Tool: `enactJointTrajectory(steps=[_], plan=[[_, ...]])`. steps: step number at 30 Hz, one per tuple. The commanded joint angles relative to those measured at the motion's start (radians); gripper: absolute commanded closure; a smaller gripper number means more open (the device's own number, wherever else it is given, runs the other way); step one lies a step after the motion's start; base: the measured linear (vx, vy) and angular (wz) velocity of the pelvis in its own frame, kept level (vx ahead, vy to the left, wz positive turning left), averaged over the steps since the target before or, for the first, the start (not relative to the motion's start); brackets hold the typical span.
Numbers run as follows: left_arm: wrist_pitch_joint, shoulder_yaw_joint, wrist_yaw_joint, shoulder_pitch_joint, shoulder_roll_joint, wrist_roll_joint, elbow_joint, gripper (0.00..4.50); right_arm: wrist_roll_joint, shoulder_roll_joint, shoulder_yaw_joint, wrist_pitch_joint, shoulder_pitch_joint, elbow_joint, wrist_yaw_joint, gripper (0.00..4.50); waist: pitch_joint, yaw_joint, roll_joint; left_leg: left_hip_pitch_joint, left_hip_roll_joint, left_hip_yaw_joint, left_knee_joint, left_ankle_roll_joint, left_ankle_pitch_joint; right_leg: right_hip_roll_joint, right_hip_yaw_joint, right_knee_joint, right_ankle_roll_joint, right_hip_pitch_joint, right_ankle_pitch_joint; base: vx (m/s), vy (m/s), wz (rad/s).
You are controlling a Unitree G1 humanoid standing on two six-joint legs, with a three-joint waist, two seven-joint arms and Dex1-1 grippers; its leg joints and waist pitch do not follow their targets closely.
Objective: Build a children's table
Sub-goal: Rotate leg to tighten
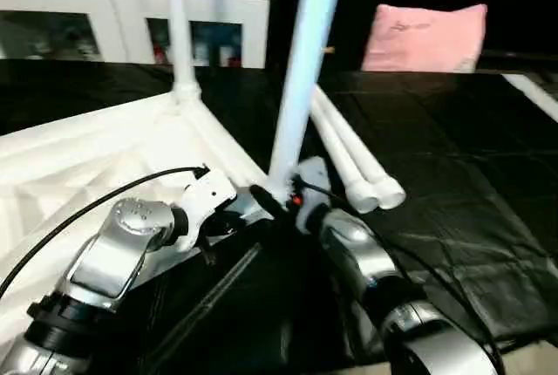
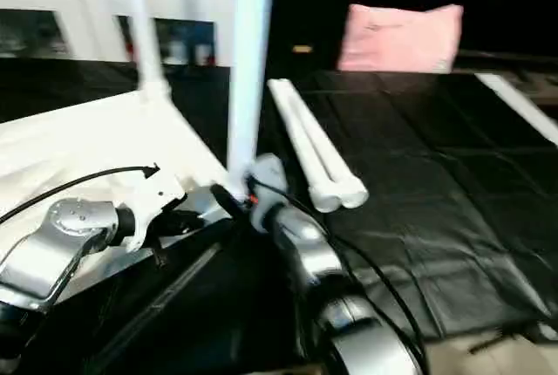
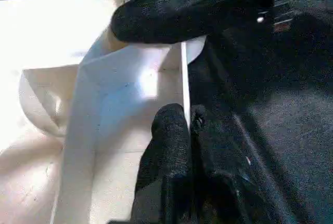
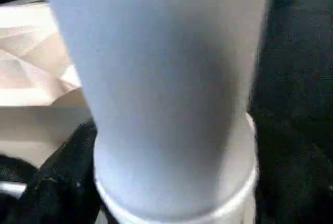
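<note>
Black mat (image 1: 453, 183): left gripper (image 3: 188, 122) (shut) pinches tabletop (image 1: 87, 157).

A black sheet (image 1: 453, 183) covers the work table. At the far left stands a white cabinet (image 1: 122, 9) with glass doors; a pink cushion (image 1: 425, 37) sits far right against darkness.

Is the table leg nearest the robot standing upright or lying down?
Upright: the near leg rises, slightly tilted, from the upturned tabletop's corner socket.
</note>
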Motion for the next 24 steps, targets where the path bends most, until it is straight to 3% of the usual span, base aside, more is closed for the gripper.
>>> enactJointTrajectory(steps=[1, 3, 5, 9, 10, 13, 17, 24], plan=[[-0.021, 0.000, 0.015, -0.030, 0.011, 0.030, 0.041, 4.50, -0.007, -0.032, 0.006, 0.002, 0.045, -0.034, 0.033, 0.12, -0.051, -0.006, 0.025, 0.030, 0.018, 0.005, -0.064, -0.036, -0.463, -0.031, 0.036, -0.084, -0.095, 0.007, -0.400, 0.000, 0.000, 0.00], [-0.025, 0.000, 0.016, -0.033, 0.011, 0.030, 0.047, 4.50, -0.009, -0.037, 0.007, -0.004, 0.056, -0.052, 0.037, 0.05, -0.055, -0.009, 0.028, 0.016, 0.017, 0.001, -0.066, -0.035, -0.419, -0.031, 0.034, -0.074, -0.111, 0.020, -0.381, 0.000, 0.000, 0.00], [-0.044, -0.001, 0.023, -0.044, 0.004, 0.032, 0.077, 4.50, 0.054, -0.057, 0.005, 0.054, 0.130, -0.203, 0.124, 0.05, -0.057, -0.007, 0.034, 0.015, 0.018, 0.002, -0.064, -0.033, -0.390, -0.029, 0.035, -0.072, -0.116, 0.022, -0.335, 0.000, 0.000, 0.00], [-0.067, -0.003, 0.028, -0.052, 0.003, 0.032, 0.106, 4.50, 0.087, -0.076, 0.010, 0.096, 0.180, -0.309, 0.165, 0.05, -0.063, -0.010, 0.037, 0.004, 0.016, 0.001, -0.061, -0.023, -0.318, -0.025, 0.033, -0.059, -0.144, 0.038, -0.228, 0.000, 0.000, 0.00], [-0.080, -0.005, 0.027, -0.056, 0.003, 0.032, 0.120, 4.50, 0.096, -0.083, 0.009, 0.112, 0.198, -0.348, 0.169, 0.05, -0.062, -0.009, 0.042, 0.006, 0.016, 0.001, -0.061, -0.024, -0.310, -0.024, 0.033, -0.058, -0.148, 0.038, -0.220, 0.000, 0.000, 0.00], [-0.118, -0.009, 0.013, -0.063, 0.007, 0.030, 0.150, 4.50, 0.116, -0.111, 0.010, 0.149, 0.238, -0.445, 0.181, 0.05, -0.063, -0.009, 0.040, 0.008, 0.016, 0.004, -0.057, -0.019, -0.296, -0.022, 0.033, -0.057, -0.152, 0.039, -0.195, 0.000, 0.000, 0.00], [-0.177, -0.017, -0.017, -0.068, 0.028, 0.031, 0.191, 4.50, 0.079, -0.157, 0.024, 0.181, 0.265, -0.528, 0.188, 0.05, -0.062, -0.007, 0.043, 0.010, 0.015, 0.004, -0.057, -0.025, -0.306, -0.022, 0.032, -0.059, -0.155, 0.038, -0.226, 0.000, 0.000, 0.00], [-0.261, -0.021, -0.082, -0.066, 0.064, 0.022, 0.225, 4.50, 0.076, -0.210, 0.050, 0.230, 0.266, -0.588, 0.248, 0.05, -0.062, -0.006, 0.041, 0.012, 0.015, 0.004, -0.054, -0.022, -0.316, -0.023, 0.031, -0.061, -0.141, 0.040, -0.262, 0.000, 0.000, 0.00]])
